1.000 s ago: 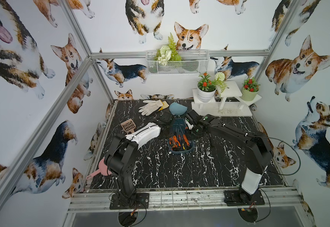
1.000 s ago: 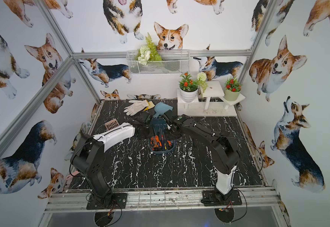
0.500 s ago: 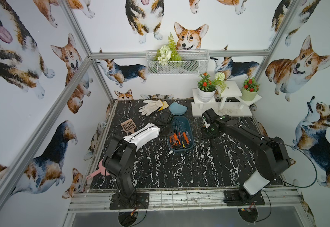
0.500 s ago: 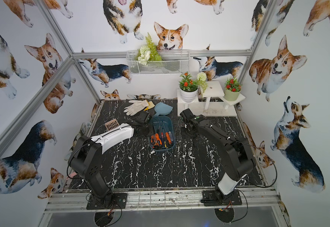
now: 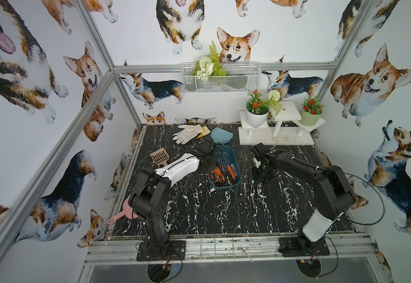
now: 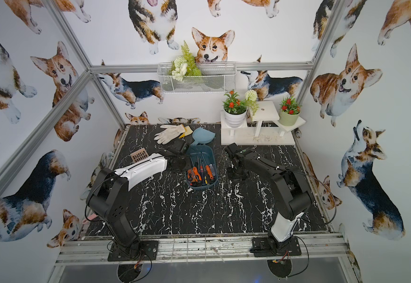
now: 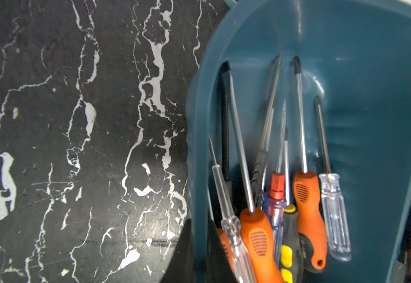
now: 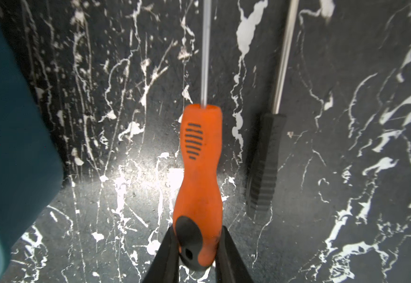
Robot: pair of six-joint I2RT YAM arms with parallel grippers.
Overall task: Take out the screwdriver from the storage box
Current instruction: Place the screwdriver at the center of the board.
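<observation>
Right jaws are clamped on the orange screwdriver (image 8: 199,171), gripping only the butt end of its handle. It's out of the box (image 5: 224,152) and over the table (image 5: 199,208), just right of the box, which sits centre frame in both top views. I can't tell whether the tip touches the table.

Left jaws are closed on the box's left-hand wall, one on each side of it, pinning the box. The other screwdrivers (image 7: 309,215) lie inside, handles bunched at one end.

Risks as I see them:
- The grip is at the very end with a long shaft ahead of it. A quick wrist move could make it pivot or slip out.
- A black-handled screwdriver (image 8: 265,166) lies on the table just beside it. If I set down without an offset, I land on it and the orange one rolls.
- Tip-first contact would lever the handle out of the jaws.
- The box wall is close on the other side, so a sideways swing clips it.
- Moving the left arm before releasing tips the box and spills the rest.
</observation>
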